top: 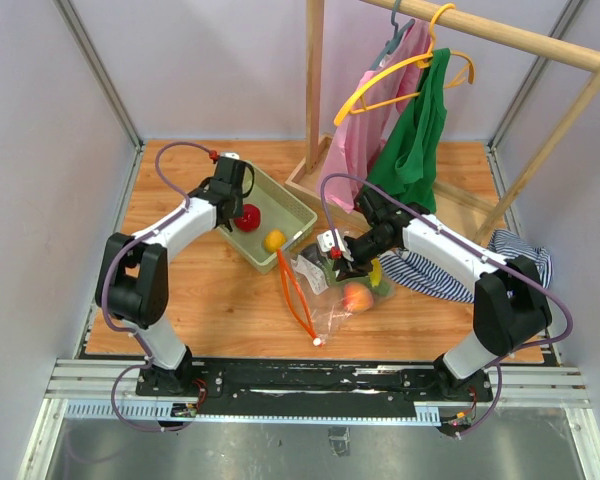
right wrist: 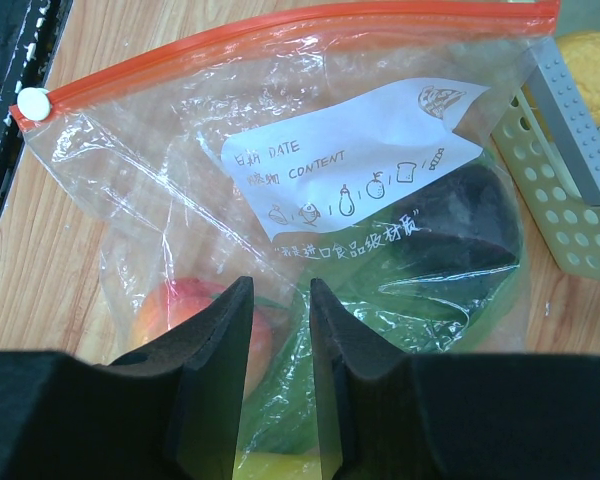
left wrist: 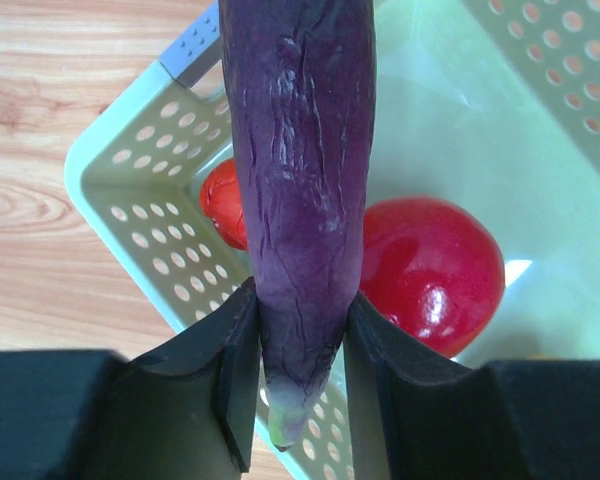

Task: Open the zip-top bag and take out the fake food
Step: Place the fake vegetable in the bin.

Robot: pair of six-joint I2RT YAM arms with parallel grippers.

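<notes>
My left gripper is shut on a purple eggplant and holds it over the pale green basket; its tip pokes out between the fingers. Two red fruits and an orange one lie in the basket. The zip-top bag lies on the table, its orange zip strip and white label showing. A peach, a green piece and a dark piece lie inside it. My right gripper is nearly shut, with nothing between the fingers.
A wooden clothes rack with pink and green garments on hangers stands at the back right. A striped cloth lies under my right arm. The basket's corner sits close to the bag's far end.
</notes>
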